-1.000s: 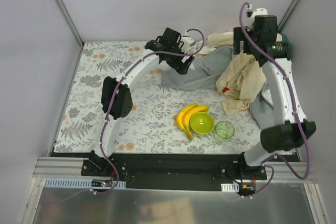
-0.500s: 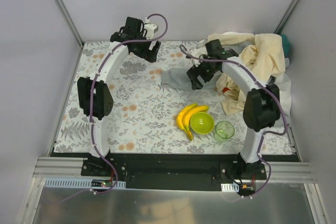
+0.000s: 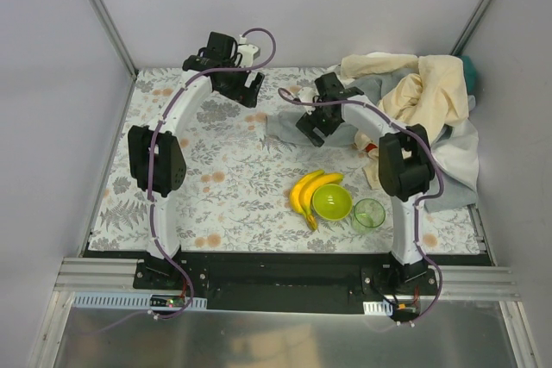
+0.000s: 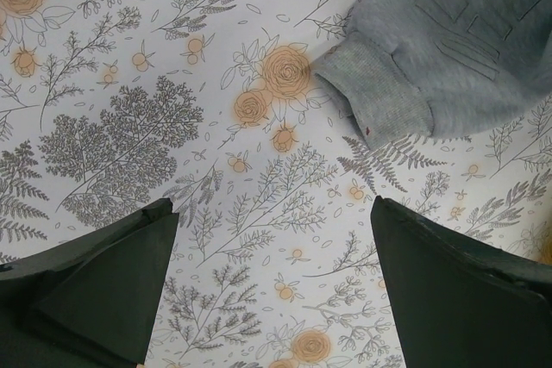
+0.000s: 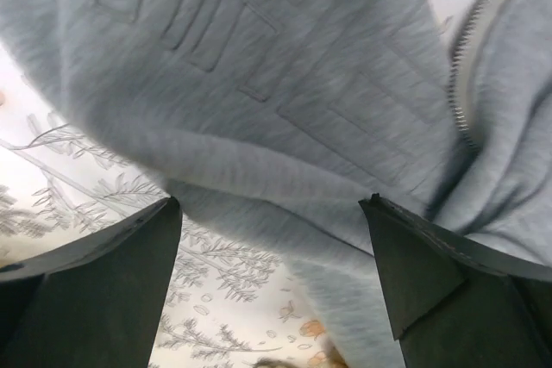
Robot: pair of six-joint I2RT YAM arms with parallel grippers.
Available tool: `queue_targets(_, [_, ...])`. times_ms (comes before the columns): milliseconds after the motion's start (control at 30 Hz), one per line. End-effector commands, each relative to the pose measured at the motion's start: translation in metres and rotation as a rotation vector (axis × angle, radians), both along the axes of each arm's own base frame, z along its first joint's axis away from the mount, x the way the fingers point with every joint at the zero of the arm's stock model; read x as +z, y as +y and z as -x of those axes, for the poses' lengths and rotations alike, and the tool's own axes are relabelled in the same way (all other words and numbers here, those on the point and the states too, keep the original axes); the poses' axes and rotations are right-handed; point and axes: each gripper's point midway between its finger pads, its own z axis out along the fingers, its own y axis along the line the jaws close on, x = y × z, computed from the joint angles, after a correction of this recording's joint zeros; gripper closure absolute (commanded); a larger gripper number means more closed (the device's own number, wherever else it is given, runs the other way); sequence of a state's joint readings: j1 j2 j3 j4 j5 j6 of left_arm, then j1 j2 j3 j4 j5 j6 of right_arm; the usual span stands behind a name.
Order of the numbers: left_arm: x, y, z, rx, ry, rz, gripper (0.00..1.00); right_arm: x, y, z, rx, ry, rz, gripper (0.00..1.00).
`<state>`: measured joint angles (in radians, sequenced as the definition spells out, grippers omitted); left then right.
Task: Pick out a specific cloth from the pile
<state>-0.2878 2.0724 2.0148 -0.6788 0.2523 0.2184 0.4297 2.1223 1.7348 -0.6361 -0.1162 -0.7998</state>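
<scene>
The pile (image 3: pixel 423 96) lies at the back right: a cream-yellow garment on top, grey and white ones beneath, teal at the far corner. Of the orange-red cloth only a small sliver (image 3: pixel 370 147) shows at the pile's front edge; the rest is hidden. My right gripper (image 3: pixel 315 123) is open and hangs low over the grey garment (image 3: pixel 289 129), whose zip and folds fill the right wrist view (image 5: pixel 285 84) between my open fingers (image 5: pixel 272 204). My left gripper (image 3: pixel 239 84) is open and empty over the flowered table cover (image 4: pixel 274 213), a grey sleeve cuff (image 4: pixel 379 101) ahead of it.
Two bananas (image 3: pixel 304 191), a green bowl (image 3: pixel 331 202) and a clear green cup (image 3: pixel 369 214) stand at the front middle. White walls and metal posts close in the back and both sides. The flowered cover (image 3: pixel 190 187) spans the whole table.
The right arm has let the cream-yellow garment drop onto the pile and come down left over the grey garment. The left gripper has left the grey garment for the back left.
</scene>
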Motion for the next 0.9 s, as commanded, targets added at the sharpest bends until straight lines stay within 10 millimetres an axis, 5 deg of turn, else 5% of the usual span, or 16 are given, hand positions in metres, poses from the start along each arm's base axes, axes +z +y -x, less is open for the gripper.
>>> queue_targets(0, [0.03, -0.003, 0.003, -0.001, -0.045, 0.04, 0.0, 0.012, -0.001, -0.035, 0.003, -0.181, 0.107, 0.03])
queue_targets(200, [0.031, -0.003, 0.001, -0.002, -0.048, 0.04, 0.0, -0.024, 0.001, -0.021, 0.027, -0.072, 0.146, 0.09])
queue_targets(233, [0.031, -0.004, 0.002, -0.002, -0.049, 0.042, 0.0, -0.028, 0.003, -0.018, 0.03, -0.054, 0.139, 0.16])
queue_targets(333, [0.032, -0.003, 0.002, -0.006, -0.05, 0.041, 0.0, -0.02, 0.005, -0.024, 0.0, -0.055, 0.129, 0.64])
queue_targets(400, [0.034, -0.003, 0.003, -0.014, -0.056, 0.04, 0.0, 0.012, 0.003, -0.041, -0.056, -0.132, 0.127, 1.0])
queue_targets(500, [0.039, -0.006, 0.003, -0.032, -0.07, 0.047, 0.0, 0.089, -0.022, -0.083, -0.246, -0.325, 0.067, 1.0])
queue_targets(567, [0.044, -0.01, 0.001, -0.04, -0.075, 0.066, 0.0, 0.162, -0.065, -0.109, -0.435, -0.502, 0.012, 1.0])
queue_targets(633, [0.043, -0.018, -0.001, -0.048, -0.069, 0.084, 0.0, 0.235, -0.13, -0.122, -0.659, -0.687, 0.005, 1.0])
queue_targets(733, [0.041, -0.039, -0.003, -0.08, -0.07, 0.095, 0.0, 0.312, -0.238, -0.104, -0.941, -0.871, 0.086, 1.0])
queue_targets(800, [0.04, -0.063, -0.007, -0.122, -0.086, 0.098, 0.0, 0.323, -0.3, -0.081, -1.083, -0.903, 0.15, 1.0])
queue_targets(867, [0.038, -0.098, -0.007, -0.186, -0.11, 0.097, 0.03, 0.3, -0.343, -0.065, -1.149, -0.861, 0.18, 1.0])
